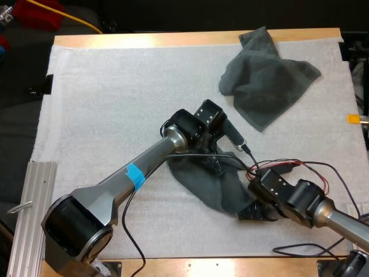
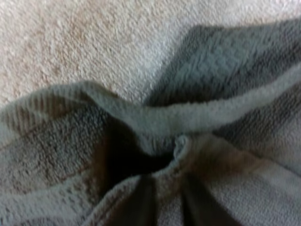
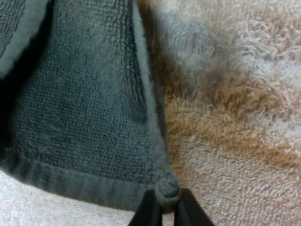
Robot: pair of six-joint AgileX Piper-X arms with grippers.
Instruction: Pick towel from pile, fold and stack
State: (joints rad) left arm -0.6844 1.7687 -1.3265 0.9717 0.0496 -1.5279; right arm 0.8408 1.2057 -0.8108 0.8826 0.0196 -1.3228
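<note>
Grippers on both our arms are closed on the same dark grey-green towel (image 1: pixel 219 193). Our left gripper (image 2: pixel 167 186) pinches a raised fold, with a small curl of hem pressed between its two black fingers. We cannot tell whether that curl is a corner. In the high view this gripper sits near the middle of the mat (image 1: pixel 115 86), over the towel's far side. Our right gripper (image 3: pixel 167 195) pinches a true corner, the rolled hem tip squeezed from both sides, with bare mat just beside it. In the high view it sits at the towel's near right end, close to the mat's near edge and right of centre. Between the two grips the towel lies slack and rumpled on the mat, not spread out.

Well apart, at the mat's far right corner, a second towel (image 1: pixel 265 81) lies crumpled, one flap reaching the far edge. The mat covers a wooden table (image 1: pixel 173 39).

We judge the step in hand to be opening the towel flat before the first fold. To do it well, we would raise both grips evenly and draw them apart along one hem until it runs straight. We would stop before the cloth slips from either pinch. The towel should come down square to the mat's near edge, clear of the second towel. If the left pinch proves to be mid-hem, a re-grip at the corner would give a cleaner fold.
</note>
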